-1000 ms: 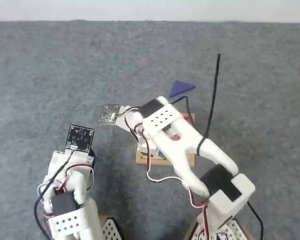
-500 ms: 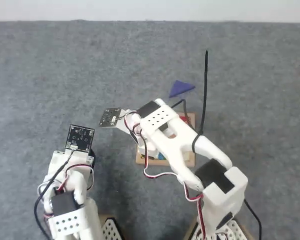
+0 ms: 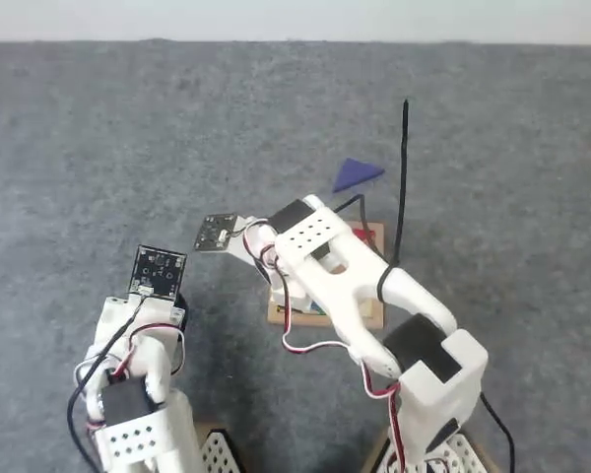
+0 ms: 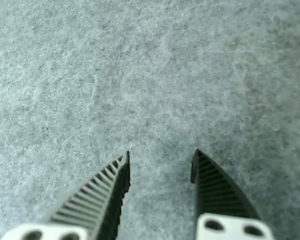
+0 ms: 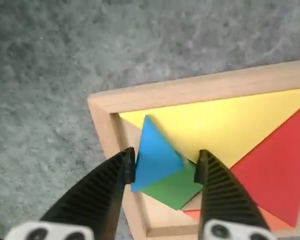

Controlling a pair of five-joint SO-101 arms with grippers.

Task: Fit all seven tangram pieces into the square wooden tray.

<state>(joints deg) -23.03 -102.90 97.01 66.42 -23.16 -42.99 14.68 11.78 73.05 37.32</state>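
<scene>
Right gripper [image 5: 167,151], part open, straddled the blue triangle [image 5: 152,155], which lay tilted on the green piece [image 5: 175,190] in the tray's [image 5: 190,90] corner, lower centre. It likely needed gentle rotating and pressing flat. Left gripper [image 4: 160,160] hung open over carpet [image 4: 140,75].

We note two arms, both of white printed shells.

- Left arm [image 3: 138,414]: black servo block [image 3: 128,399], thin red, white and black leads [image 3: 103,372], and a small black circuit board [image 3: 160,268] at the wrist.
- Right arm [image 3: 350,286]: a white link dotted with rows of round holes, a black servo housing [image 3: 426,353], looping red-and-white wires [image 3: 294,335], a long black cable [image 3: 402,177] and a grey board [image 3: 217,232].
- Left end effector [image 4: 162,154]: black tapered fingers [image 4: 102,197], ribbed inside, on white mounts with round holes.
- Right end effector [image 5: 166,151]: the same build.
</scene>
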